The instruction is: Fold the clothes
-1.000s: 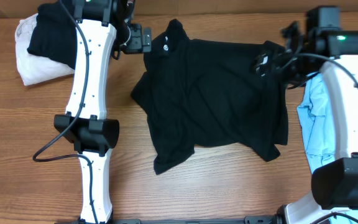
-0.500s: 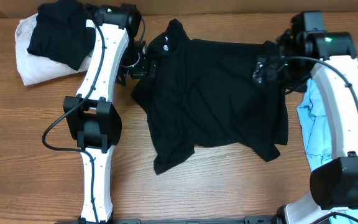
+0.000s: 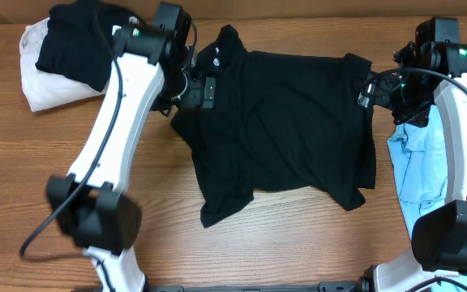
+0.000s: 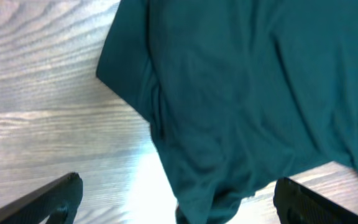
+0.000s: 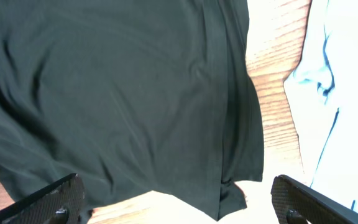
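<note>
A large black shirt (image 3: pixel 282 122) lies spread on the wooden table, with a small white mark (image 3: pixel 216 58) near its collar. My left gripper (image 3: pixel 199 91) hovers open over the shirt's left sleeve edge. In the left wrist view the shirt (image 4: pixel 247 93) lies flat below the wide-apart fingers (image 4: pixel 55 199) of that gripper (image 4: pixel 179 208), ungripped. My right gripper (image 3: pixel 369 89) stands open at the shirt's right edge. In the right wrist view it (image 5: pixel 179 208) spans the shirt's hem (image 5: pixel 117 93), with a light blue garment (image 5: pixel 340 93) to the right.
A cream garment (image 3: pixel 35 85) with a folded black one (image 3: pixel 71 45) on top lies at the back left. The light blue garment (image 3: pixel 416 162) lies along the right edge under the right arm. Bare wood (image 3: pixel 282 243) fills the front.
The left gripper has come toward the front and right above the shirt's left edge, its arm swinging over. The right gripper has slid right to the shirt's right edge. Both stayed open.
</note>
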Motion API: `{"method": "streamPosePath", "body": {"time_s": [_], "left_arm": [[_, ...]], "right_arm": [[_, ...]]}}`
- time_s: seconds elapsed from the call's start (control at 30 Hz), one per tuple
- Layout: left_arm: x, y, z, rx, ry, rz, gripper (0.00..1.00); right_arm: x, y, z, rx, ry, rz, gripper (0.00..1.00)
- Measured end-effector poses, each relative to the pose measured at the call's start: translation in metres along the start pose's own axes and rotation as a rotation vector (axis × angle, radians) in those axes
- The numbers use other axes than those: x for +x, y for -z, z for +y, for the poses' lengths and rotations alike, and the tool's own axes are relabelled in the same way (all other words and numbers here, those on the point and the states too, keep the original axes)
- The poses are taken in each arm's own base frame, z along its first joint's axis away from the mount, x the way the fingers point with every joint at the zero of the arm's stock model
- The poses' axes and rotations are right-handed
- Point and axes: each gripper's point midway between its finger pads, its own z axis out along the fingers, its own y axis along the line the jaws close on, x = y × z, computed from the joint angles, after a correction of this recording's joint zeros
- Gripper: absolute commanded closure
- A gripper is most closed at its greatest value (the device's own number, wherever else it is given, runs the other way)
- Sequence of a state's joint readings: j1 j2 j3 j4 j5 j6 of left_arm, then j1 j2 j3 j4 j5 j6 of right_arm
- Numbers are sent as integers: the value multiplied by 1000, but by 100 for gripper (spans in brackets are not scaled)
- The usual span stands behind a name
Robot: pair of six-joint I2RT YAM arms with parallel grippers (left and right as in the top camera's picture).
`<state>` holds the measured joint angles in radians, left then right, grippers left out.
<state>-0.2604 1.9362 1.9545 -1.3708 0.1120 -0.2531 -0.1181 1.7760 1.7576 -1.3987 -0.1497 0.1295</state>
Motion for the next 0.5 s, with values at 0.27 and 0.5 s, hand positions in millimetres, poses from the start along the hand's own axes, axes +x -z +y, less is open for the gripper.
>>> {"method": "streamPosePath", "body": {"time_s": [0.27, 0.5], "left_arm": [[15, -74, 42, -11, 105, -29, 0], [9, -127, 71, -20, 174, -39, 22]], "right_arm": [[0, 0, 0, 0, 0, 0, 0], [0, 0, 0, 0, -1, 1, 0]]}}
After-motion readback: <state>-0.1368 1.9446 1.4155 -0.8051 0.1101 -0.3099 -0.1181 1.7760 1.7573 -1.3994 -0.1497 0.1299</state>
